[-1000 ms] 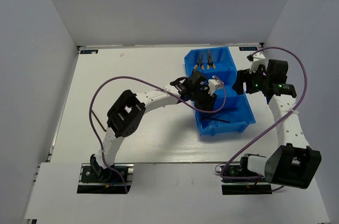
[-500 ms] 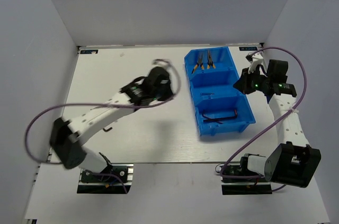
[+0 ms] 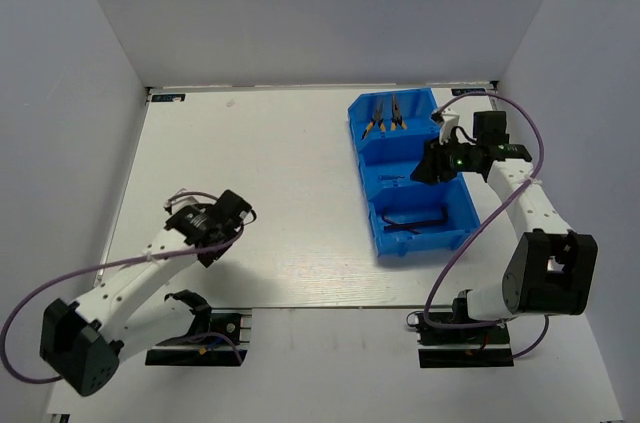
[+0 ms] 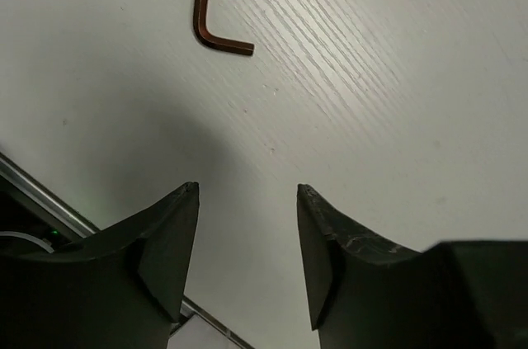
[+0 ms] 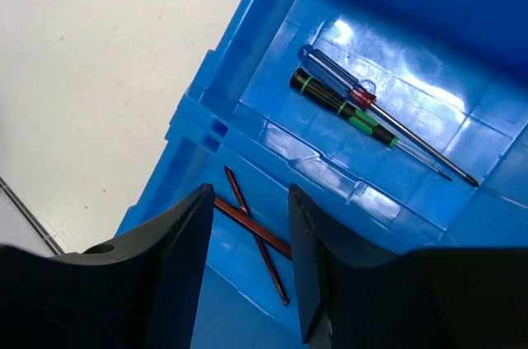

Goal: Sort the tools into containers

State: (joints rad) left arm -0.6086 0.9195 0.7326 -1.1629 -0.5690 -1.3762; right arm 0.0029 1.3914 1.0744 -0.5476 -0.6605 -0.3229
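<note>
Bright blue plastic bin (image 3: 425, 243): two yellow-handled pliers (image 3: 386, 115) in its far compartment, two thin screwdrivers (image 5: 363, 114) in the middle, dark hex keys (image 5: 256, 233) nearest.

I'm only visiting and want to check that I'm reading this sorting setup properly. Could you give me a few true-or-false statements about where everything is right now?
1. Both pliers lie in the far compartment of the blue bin. True.
2. The two screwdrivers share a compartment with the pliers. False: they lie by themselves in the middle compartment.
3. The left arm's tool is shut on a hex key. False: it is open and empty, and that hex key lies on the table ahead of it.
4. The right arm's tool hovers open above the bin. True.
</note>
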